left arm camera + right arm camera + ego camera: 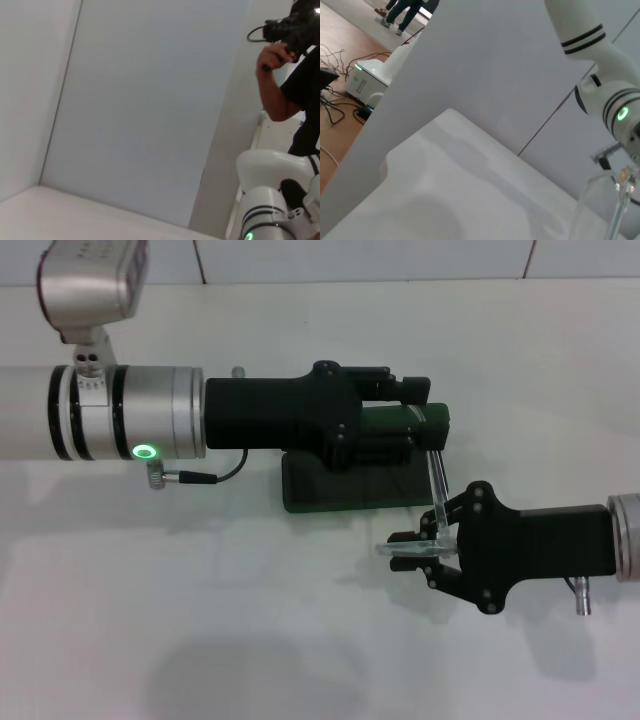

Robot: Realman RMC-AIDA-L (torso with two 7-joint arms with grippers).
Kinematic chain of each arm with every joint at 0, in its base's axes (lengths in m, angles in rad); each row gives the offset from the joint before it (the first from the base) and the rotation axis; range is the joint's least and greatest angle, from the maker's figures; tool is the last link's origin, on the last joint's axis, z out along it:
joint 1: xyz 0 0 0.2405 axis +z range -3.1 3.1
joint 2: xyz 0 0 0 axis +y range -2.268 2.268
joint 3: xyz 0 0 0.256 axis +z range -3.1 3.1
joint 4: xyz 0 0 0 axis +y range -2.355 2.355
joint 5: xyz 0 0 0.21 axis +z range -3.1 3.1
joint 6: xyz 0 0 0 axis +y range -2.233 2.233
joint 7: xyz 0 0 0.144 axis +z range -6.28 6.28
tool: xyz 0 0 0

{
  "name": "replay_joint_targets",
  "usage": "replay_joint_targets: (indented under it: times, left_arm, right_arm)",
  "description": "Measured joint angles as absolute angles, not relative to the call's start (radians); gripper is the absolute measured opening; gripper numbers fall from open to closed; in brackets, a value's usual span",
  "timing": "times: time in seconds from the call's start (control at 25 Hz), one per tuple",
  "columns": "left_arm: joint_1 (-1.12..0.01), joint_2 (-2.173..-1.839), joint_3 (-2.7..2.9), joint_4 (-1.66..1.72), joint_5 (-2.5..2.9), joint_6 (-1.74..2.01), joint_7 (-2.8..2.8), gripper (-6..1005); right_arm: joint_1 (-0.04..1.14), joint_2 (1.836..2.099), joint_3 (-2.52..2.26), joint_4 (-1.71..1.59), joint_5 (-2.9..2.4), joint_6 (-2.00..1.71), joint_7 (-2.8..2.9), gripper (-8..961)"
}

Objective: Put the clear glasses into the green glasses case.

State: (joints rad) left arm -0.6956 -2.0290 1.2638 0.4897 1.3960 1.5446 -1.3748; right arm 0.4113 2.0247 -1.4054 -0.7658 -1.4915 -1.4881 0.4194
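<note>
The green glasses case (345, 488) lies open at the table's middle, its lid (425, 422) standing up at the far side. My left gripper (405, 418) reaches in from the left, its black fingers (400, 386) on either side of the lid and part open. Just right of and nearer than the case, my right gripper (405, 550) is shut on the clear glasses (418, 549). They hang a little above the table, one thin temple arm (437, 480) pointing toward the case. In the right wrist view the clear glasses (619, 210) show at the edge.
The white table (200, 620) spreads to the left and toward the front. A cable (215, 476) hangs from my left arm beside the case. The left wrist view shows only a wall, a person with a camera (287, 60), and my own body (265, 200).
</note>
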Motion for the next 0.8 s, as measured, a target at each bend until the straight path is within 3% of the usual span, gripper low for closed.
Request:
replay_joint_targets:
  times: [0.8]
  left_arm:
    - [-0.703, -2.037, 1.259, 0.497, 1.497, 1.541, -1.496, 600]
  right_arm:
    - [0.376, 2.025, -1.416, -0.765, -1.41, -1.524, 0.293, 122]
